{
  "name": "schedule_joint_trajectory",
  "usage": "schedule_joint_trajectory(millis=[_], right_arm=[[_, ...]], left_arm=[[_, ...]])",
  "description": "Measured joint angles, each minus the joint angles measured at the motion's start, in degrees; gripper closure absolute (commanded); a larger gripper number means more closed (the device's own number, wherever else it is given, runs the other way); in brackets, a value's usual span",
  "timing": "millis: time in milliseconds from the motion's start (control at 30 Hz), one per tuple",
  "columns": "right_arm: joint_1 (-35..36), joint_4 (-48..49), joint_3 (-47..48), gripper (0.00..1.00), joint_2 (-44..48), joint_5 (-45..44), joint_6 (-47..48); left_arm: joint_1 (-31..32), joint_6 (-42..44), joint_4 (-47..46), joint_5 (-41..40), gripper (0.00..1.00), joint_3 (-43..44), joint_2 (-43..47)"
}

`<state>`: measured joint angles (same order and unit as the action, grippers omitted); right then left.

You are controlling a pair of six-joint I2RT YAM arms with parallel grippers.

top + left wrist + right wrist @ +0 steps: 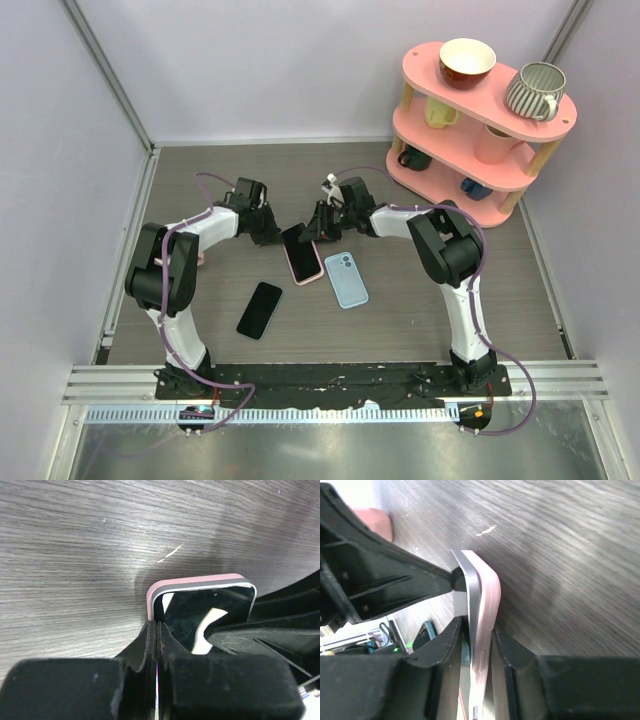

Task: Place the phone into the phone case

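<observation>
Pink case, phone not fully seated yet, both arms on it

Top view: the phone [296, 244] lies in the pink case [306, 272] mid-table, with the left gripper [268, 232] and right gripper [318, 235] at its far end. Left wrist: the left jaws are shut tight, tips pressing on the phone's corner. Right wrist: the right jaws pinch phone and case together edge-on, and the phone's edge looks proud of the lip. My guess: an off-centre squeeze pops that corner out, or the whole thing skids.
</observation>
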<state>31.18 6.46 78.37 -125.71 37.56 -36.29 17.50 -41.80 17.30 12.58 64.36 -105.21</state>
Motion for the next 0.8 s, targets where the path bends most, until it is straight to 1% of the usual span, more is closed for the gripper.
schedule_joint_trajectory(millis=[67, 100, 200, 300, 333, 400, 433, 500, 533, 600, 733, 800], right_arm=[[-0.28, 0.96, -0.48, 0.97, 0.37, 1.16, -0.48], [-0.24, 1.75, -0.61, 0.99, 0.74, 2.12, -1.05], [0.04, 1.95, -1.55, 0.99, 2.01, 1.29, -0.90], [-0.42, 2.10, -3.06, 0.99, 3.23, 1.60, -0.37], [-0.76, 1.95, -3.96, 0.99, 4.13, 1.68, 0.17], [-1.33, 1.46, -5.35, 0.99, 5.90, 2.16, 1.38], [-1.68, 1.36, -6.47, 0.99, 7.08, 2.51, 2.08], [-2.71, 1.66, -9.94, 0.99, 10.54, 3.58, 3.23], [-3.37, 1.79, -11.98, 0.99, 12.66, 4.17, 3.91], [-4.39, 2.08, -15.74, 0.99, 17.09, 6.01, 5.38], [-5.57, 2.82, -19.82, 0.99, 24.83, 10.73, 7.82], [-5.35, 3.87, -20.72, 0.99, 28.02, 13.55, 8.57]], left_arm=[[0.00, 0.00, 0.04, -0.07, 1.00, -0.02, 0.02], [0.00, 0.07, 0.20, -0.09, 1.00, -0.02, 0.09], [0.04, 0.17, 0.31, 0.20, 0.98, -0.02, 0.28], [0.46, 0.66, 1.46, 1.11, 0.78, 0.37, 0.48], [0.70, 1.07, 2.73, 1.57, 0.64, 0.81, 0.68], [0.85, 2.19, 5.09, 2.73, 0.53, 2.03, 1.70], [0.85, 2.56, 6.29, 3.82, 0.43, 2.84, 2.84], [0.44, 3.91, 7.76, 6.40, 0.36, 4.70, 6.05], [-0.04, 4.79, 7.93, 8.22, 0.30, 5.70, 8.15], [-1.20, 6.56, 7.21, 11.89, 0.26, 7.41, 12.83], [-2.75, 9.31, 2.47, 21.73, 0.25, 7.50, 21.33], [-2.78, 9.68, -0.98, 27.91, 0.25, 6.67, 23.47]])
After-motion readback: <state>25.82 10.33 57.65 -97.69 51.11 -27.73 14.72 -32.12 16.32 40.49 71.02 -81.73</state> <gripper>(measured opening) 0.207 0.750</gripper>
